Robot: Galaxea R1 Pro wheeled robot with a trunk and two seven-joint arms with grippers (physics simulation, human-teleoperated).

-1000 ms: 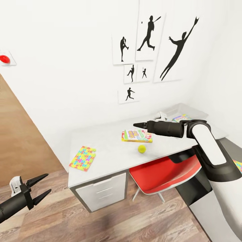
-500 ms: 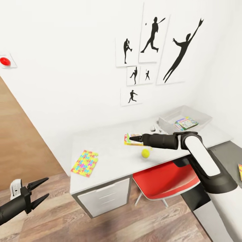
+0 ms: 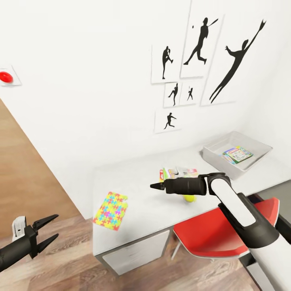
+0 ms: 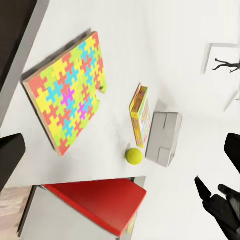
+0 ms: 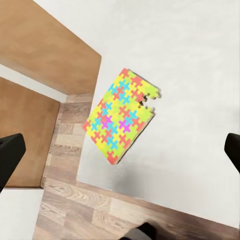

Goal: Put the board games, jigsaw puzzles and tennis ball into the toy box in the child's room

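The task stood at an early stage. The toy box sat on the table well beyond the right gripper, back along the arm's own side toward the wall, and it held two flat printed boxes, one overlapping the other; whether they were games or puzzles could not be made out. Everything else in view was yet to be packed.

The jigsaw puzzle, square and covered in yellow, pink, blue and green pieces, lay flat on the table ahead of the right gripper's tip and a little lower, with a corner at the table's left edge. In the right wrist view the same puzzle lay between the two fingertips, which stood wide apart at the frame's sides, so the right gripper was spread and empty. Behind that gripper, close beside its wrist, lay a board game and the tennis ball, the ball partly hidden under the forearm.

The left gripper hung low over the wooden floor, well apart from the table, its fingers spread and holding nothing.

The bed and its two games were out of sight, so their state could not be judged.
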